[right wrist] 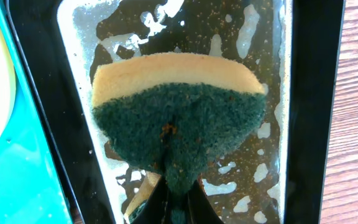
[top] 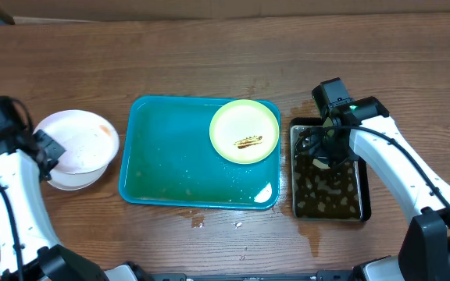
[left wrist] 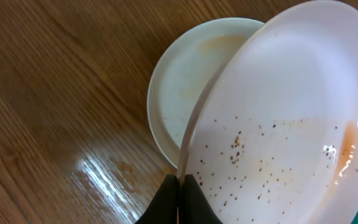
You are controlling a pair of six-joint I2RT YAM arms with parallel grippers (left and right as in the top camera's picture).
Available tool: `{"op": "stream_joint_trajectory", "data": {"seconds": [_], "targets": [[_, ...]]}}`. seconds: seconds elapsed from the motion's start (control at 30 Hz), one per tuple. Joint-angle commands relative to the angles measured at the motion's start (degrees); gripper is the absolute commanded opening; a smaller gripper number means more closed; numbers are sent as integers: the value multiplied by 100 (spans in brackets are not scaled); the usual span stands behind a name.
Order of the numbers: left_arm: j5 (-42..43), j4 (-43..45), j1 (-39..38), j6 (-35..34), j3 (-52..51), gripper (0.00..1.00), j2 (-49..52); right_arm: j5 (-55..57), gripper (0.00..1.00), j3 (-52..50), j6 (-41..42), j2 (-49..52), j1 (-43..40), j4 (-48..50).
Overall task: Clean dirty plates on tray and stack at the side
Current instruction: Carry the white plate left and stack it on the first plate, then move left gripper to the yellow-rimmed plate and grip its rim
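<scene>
Pale lime-green, the small round plate (top: 244, 131) lies flat in the far right corner of the large teal-blue plastic tray (top: 162, 168), with a brown smear at its middle. It is the only plate we see on the tray, whose floor glistens and carries a few small specks towards the near rim.

To the left of the tray and apart from it, a small white round plate (left wrist: 278, 124) is held tilted. Dark specks are scattered over its face and an orange-brown streak runs near one edge. The left hand (left wrist: 179, 196) is closed on this plate's rim, one finger on each side of the thin edge. Under it a second white round plate (left wrist: 185, 81) lies flat on the brown wooden surface (top: 209, 55), a faint tan stain in its hollow. The tilted plate overlaps the flat one, but we cannot tell whether they touch.

Just right of the tray stands a black rectangular pan (top: 363, 204) of dark liquid with pale patches of foam. The right hand (right wrist: 173, 202) hangs over its far end, pinched shut on a sponge of yellow foam with a dark green scouring face (right wrist: 179, 118). We cannot tell whether the sponge touches the liquid. A few wet spots mark the surface near the tray's near edge.
</scene>
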Motion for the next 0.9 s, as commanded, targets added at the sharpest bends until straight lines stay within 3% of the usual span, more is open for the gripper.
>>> {"op": "stream_joint_trajectory", "data": {"seconds": [0.0, 0.23, 0.37, 0.53, 0.77, 0.87], "targets": [[289, 79, 184, 42, 151, 4, 234, -101, 4, -20, -24, 28, -20, 11], [190, 208, 264, 42, 151, 6, 389, -103, 4, -20, -24, 28, -20, -15], [411, 208, 264, 44, 151, 35, 387, -98, 4, -20, -24, 28, -20, -17], [1554, 179, 133, 203, 151, 41, 387, -98, 4, -20, -24, 28, -20, -17], [2763, 175, -1080, 931, 151, 44, 387, -98, 4, -20, -24, 28, -20, -28], [2892, 247, -2131, 1051, 151, 68, 387, -98, 4, -20, -24, 28, -20, -35]]}}
